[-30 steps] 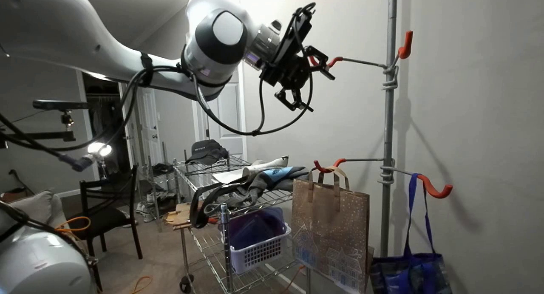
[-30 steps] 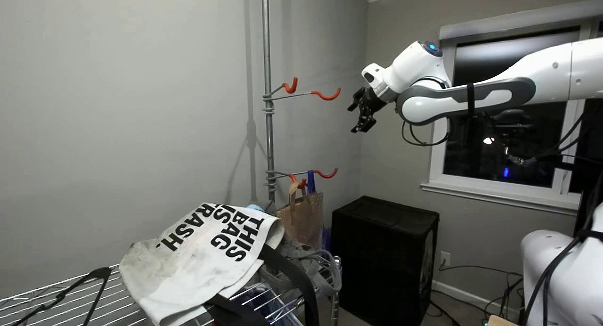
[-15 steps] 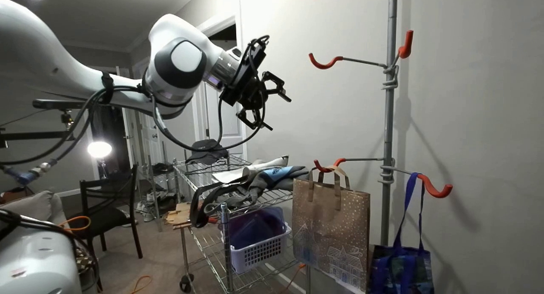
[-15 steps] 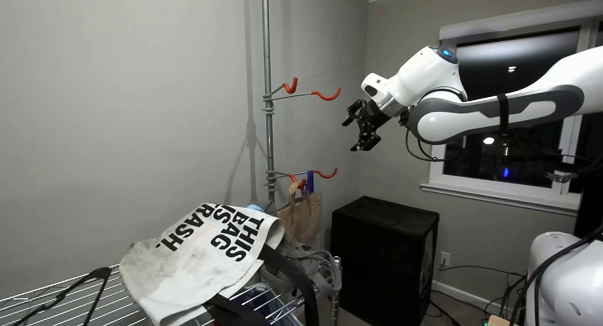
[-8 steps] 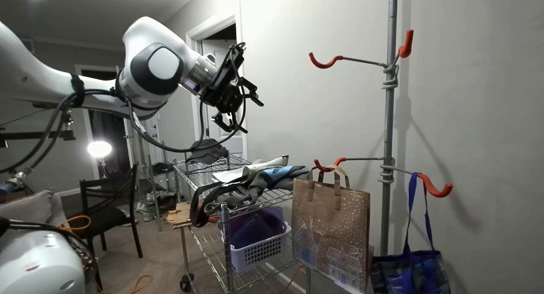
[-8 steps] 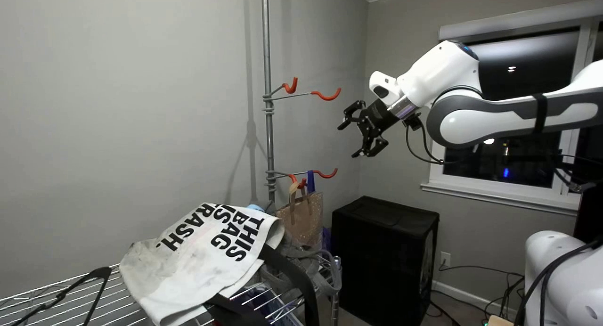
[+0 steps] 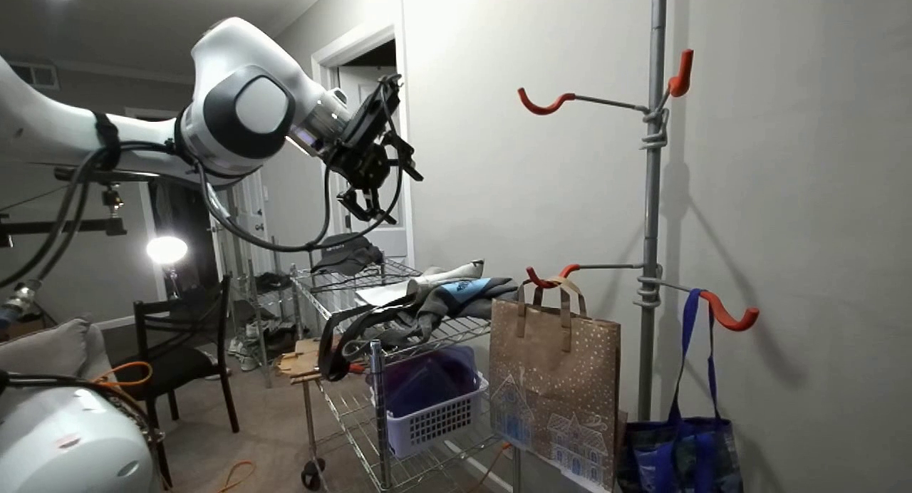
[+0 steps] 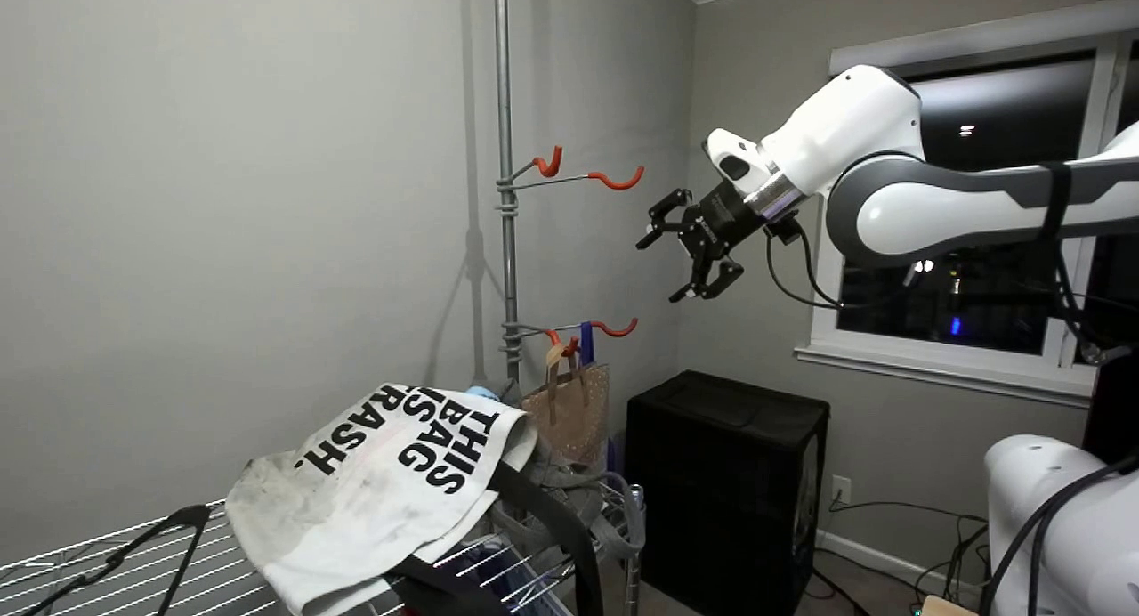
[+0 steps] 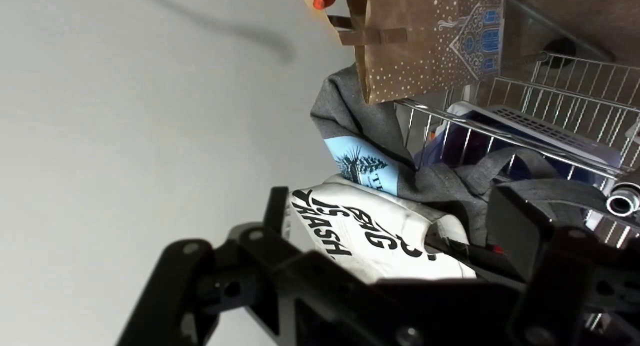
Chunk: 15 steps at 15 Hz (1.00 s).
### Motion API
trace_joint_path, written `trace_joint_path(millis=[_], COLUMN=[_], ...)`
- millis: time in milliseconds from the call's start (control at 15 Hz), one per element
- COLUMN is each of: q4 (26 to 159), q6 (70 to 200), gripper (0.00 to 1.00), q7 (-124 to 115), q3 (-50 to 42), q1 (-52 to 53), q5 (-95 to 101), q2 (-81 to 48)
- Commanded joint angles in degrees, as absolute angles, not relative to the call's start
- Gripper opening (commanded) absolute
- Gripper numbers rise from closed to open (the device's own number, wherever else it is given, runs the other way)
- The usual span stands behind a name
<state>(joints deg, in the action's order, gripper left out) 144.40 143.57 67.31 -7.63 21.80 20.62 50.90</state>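
- In an exterior view, your gripper (image 7: pixel 405 198) hangs in midair, jaws spread wide with just air between them, so you're not gripping anything. It's higher than the wire rack (image 7: pixel 380 407) and well apart from the gray pole (image 7: pixel 651 194) with the red hooks (image 7: pixel 541 111).
- Same view: you've got a brown paper bag (image 7: pixel 552 400) hanging by its handles on a lower hook, and a blue bag (image 7: pixel 677 452) dangling off a hook on the other side of the pole. There's a white basket (image 7: pixel 436 427) on the rack's lower shelf and a dark cap (image 7: pixel 347 254) up top toward the back.
- In an exterior view, you can see the white tote bag (image 8: pixel 374 500) sprawled on the rack, black lettering facing up, black straps drooping over the edge. Your gripper is well up and off to its right as you look, jaws wide. A black cabinet (image 8: pixel 712 500) stands lower down, and the window (image 8: pixel 997 313) is behind the arm (image 8: pixel 872 117).
- Wrist view: you're looking past the jaws, which frame the white tote bag, well beyond the fingertips. A gray bag (image 9: pixel 365 108) with a light blue patch lies right beside it on the rack, and the brown paper bag hangs just past that, next to the rack's edge.
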Motion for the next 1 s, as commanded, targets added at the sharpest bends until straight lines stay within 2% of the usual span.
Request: trace_joint_path(millis=[0, 267, 667, 933], q4=[144.42, 144.42, 140.23, 136.64], q6=[143.89, 143.89, 143.03, 141.77], gripper=[1.00, 1.00, 1.00, 1.00], q7=[68.86, 68.86, 67.86, 67.45], q3=[-6.41, -6.43, 2.26, 7.45], q1=[20.16, 20.17, 29.77, 32.65], q5=[18.46, 18.46, 11.31, 8.31], q2=[50.71, 50.71, 41.91, 34.24])
